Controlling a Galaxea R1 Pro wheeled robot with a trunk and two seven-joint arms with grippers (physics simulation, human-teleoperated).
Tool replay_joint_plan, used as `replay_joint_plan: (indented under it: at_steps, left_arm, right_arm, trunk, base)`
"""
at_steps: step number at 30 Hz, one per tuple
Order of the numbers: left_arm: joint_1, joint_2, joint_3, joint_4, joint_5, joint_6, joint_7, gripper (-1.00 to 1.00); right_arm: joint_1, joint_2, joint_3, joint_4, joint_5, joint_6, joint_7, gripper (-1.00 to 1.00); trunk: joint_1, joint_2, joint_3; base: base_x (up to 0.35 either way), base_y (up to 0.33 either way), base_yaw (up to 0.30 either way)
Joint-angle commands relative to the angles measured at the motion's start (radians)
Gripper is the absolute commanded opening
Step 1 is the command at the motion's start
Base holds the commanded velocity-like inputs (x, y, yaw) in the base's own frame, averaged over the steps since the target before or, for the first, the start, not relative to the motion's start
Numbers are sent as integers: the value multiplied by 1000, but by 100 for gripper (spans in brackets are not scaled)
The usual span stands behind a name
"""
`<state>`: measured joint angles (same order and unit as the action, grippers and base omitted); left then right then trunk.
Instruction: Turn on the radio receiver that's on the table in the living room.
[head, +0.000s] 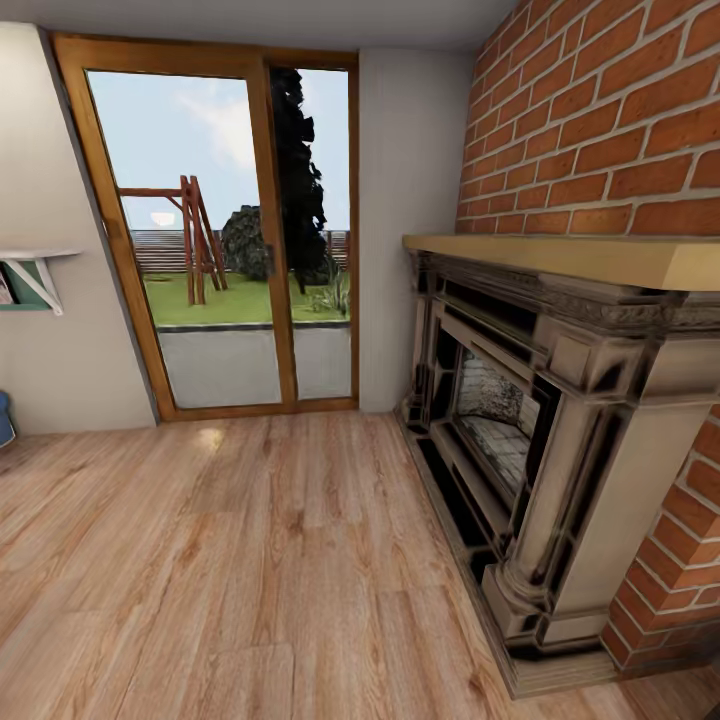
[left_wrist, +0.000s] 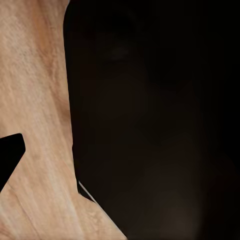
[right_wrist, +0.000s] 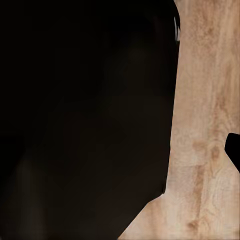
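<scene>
End effector states can't be told: your wrist views show dark bodywork over wooden floor (left_wrist: 40, 100) — a black tip (left_wrist: 10, 155) at one edge. Your head camera faces a stone fireplace (head: 530, 420) on a brick wall (head: 600, 110), beside a wood-framed glass door (head: 220, 230) — garden swing frame (head: 195, 240) outside.

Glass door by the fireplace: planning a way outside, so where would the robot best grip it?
Probably the small dark handle on the door's middle wooden upright, approached straight from the room side. It looks like the one part standing proud of the flat frame and glass.
</scene>
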<state>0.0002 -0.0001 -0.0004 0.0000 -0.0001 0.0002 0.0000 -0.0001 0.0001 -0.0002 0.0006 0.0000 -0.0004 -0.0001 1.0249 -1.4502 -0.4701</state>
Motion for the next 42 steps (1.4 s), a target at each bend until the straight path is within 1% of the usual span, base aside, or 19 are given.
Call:
replay_joint_plan:
  at_steps: [1,9,17,25,30,35,42]
  left_arm:
    - [6,-6,-5,6,-1,1,0,100]
    - [7,-51,1,10,-2,1,0,100]
    - [7,-93,3,10,1,0,-2,100]
    - [7,-90,2,9,-1,-17,-6,100]
    - [7,-90,2,9,-1,-25,-6,100]
    - [7,-88,4,9,-1,-50,-6,100]
    - [7,-86,5,9,-1,-52,-6,100]
  right_arm:
    - [-6,6,-1,5,0,-3,-1,100]
    - [-51,51,-3,13,1,3,-1,100]
    - [-92,53,-2,13,1,3,-1,100]
    - [-92,54,-5,11,1,3,-1,100]
    - [-92,53,-3,8,0,3,-1,100]
    - [-92,51,-3,6,2,-4,-1,100]
    - [-93,51,-3,6,1,-6,-1,100]
  trunk:
    - [0,0,0]
    - [0,0,0]
    - [0,0,0]
    - [0,0,0]
    - [0,0,0]
    - [0,0,0]
    - [0,0,0]
  base:
    - [0,0,0]
    - [0,0,0]
    - [0,0,0]
    - [0,9,0]
    - [0,226,0]
    - [0,232,0]
    - [0,271,0]
